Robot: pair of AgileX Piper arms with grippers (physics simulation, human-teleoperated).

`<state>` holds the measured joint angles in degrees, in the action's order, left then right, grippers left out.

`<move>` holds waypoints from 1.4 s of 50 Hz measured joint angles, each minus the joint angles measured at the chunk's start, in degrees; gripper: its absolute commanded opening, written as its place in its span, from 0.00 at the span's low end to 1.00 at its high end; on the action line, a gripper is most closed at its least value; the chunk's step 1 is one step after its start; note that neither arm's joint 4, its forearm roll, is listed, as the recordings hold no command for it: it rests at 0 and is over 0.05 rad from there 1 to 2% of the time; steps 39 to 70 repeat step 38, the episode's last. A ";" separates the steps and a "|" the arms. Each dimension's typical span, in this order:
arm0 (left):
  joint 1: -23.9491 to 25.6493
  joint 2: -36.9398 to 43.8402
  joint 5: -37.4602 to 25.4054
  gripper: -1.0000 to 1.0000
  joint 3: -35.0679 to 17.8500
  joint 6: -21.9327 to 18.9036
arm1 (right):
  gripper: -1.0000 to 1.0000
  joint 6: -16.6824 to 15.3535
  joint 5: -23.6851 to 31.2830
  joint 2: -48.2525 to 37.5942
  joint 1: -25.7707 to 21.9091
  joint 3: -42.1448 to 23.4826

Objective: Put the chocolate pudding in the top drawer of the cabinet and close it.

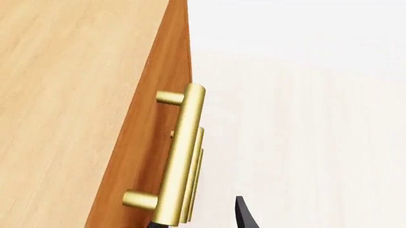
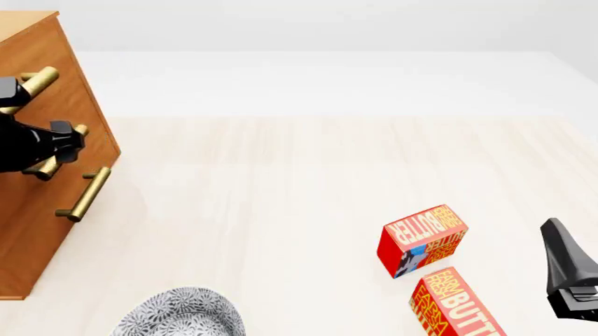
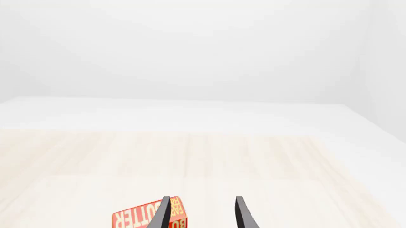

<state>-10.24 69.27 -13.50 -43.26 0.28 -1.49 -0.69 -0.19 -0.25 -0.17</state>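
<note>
Front view: shows one cabinet of warm brown wood at far left, with three brass bar handles on its face, one each for the top, middle and bottom drawers; shows the drawer fronts flush with that face, as far as can be told. Counts two red-orange butter boxes, the second just beside the first and nearer the camera, cut by the bottom edge; counts one grey-and-white patterned bowl at the lower left, near the cabinet's foot; counts two dark arms, one per side. Finds the chocolate pudding in none of the three views; cannot say where it lies.

Rests everything on a pale, light-grained wooden tabletop; beyond it, only a plain white floor and white backdrop.

Left wrist view: places the left end effector at the top drawer's handle, fingers spread, one black fingertip clear beside the bar and the other mostly hidden behind the bar's end; no pinch on the bar visible. Right wrist view: places the right end effector low over the tabletop at the right side, fingers spread and holding nothing, with one butter box behind a fingertip; well apart from the cabinet.
</note>
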 measured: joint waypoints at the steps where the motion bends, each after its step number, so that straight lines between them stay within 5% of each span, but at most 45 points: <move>1: 0.00 0.02 -0.24 1.00 -0.08 -0.09 | 1.00 0.00 0.00 0.00 0.00 0.00; 16: -0.26 -1.42 -4.70 1.00 -1.03 -1.04 | 1.00 0.00 0.00 0.00 0.00 0.00; 38: -4.67 -14.40 -21.50 1.00 -9.35 -3.82 | 1.00 0.00 0.00 0.00 0.00 0.00; 70: -4.67 -14.40 -21.50 1.00 -9.35 -3.82 | 1.00 0.00 0.00 0.00 0.00 0.00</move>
